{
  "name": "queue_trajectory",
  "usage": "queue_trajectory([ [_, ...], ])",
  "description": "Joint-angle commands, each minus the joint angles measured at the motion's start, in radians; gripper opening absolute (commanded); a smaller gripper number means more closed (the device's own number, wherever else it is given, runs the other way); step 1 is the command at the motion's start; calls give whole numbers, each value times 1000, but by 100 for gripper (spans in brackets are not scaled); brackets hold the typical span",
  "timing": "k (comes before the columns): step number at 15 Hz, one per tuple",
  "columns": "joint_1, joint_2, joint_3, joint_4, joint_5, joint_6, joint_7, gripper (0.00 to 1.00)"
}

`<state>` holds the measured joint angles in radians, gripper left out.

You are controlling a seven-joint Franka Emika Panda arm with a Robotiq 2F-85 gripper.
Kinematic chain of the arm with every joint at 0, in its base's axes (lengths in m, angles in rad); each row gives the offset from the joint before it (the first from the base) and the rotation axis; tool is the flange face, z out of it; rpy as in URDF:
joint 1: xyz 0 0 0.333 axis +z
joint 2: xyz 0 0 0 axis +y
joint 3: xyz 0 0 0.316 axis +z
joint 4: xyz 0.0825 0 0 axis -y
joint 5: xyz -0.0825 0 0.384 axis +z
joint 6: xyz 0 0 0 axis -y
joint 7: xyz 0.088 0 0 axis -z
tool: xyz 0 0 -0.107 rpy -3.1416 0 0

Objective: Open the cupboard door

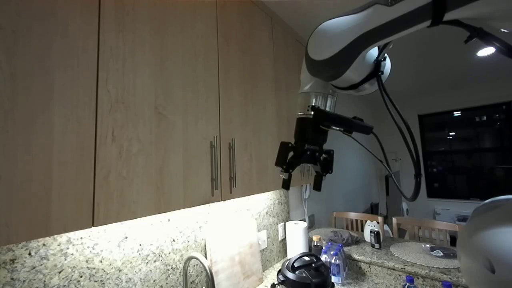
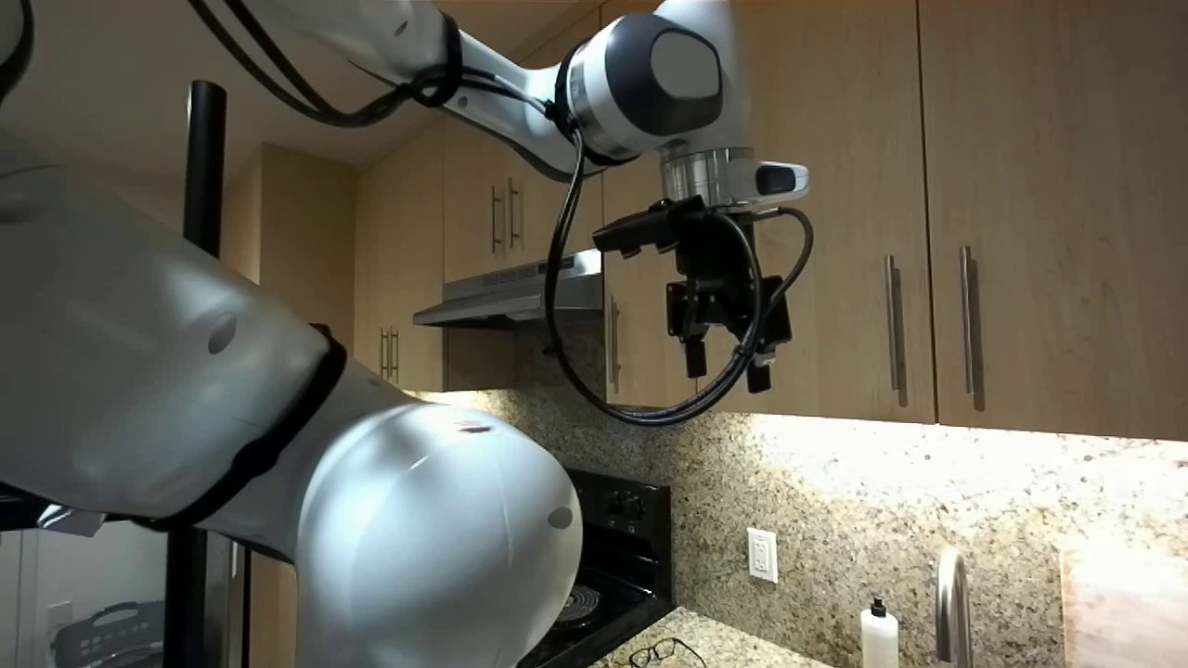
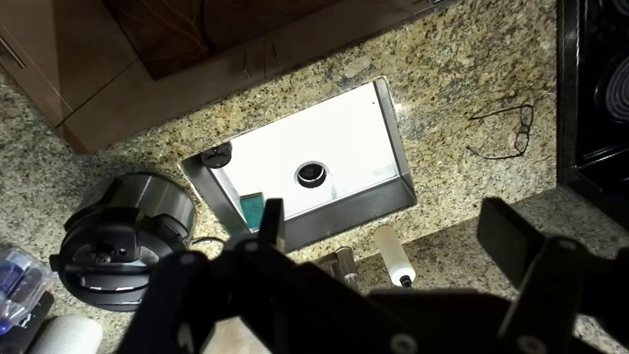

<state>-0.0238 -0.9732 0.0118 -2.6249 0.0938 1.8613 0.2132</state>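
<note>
The end effector (image 1: 302,184) stands spread; the cupboard door (image 1: 158,100) is closed; bottle labels (image 1: 337,270) seem illegibly small.

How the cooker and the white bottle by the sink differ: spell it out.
The cooker is wide and round; the white bottle is slim. The cooker's side is silvery, the bottle's white. Both have black on top and stand on the speckled counter.

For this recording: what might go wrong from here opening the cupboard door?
The cupboard door has its handle close to the neighbouring handle, so the end effector might catch the wrong one. It points downward while both handles stand upright, so its grip may slip. The hanging cable loop might snag during the pull.
</note>
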Motion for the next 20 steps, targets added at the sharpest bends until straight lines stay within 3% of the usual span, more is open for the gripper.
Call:
queue_trajectory([
  [1,-14,1,9,3,10,-4,-10,100],
  [9,-6,54,46,24,19,34,14,100],
  [15,-35,174,84,140,-16,165,43,100],
  [20,-109,323,148,292,-118,208,138,100],
])
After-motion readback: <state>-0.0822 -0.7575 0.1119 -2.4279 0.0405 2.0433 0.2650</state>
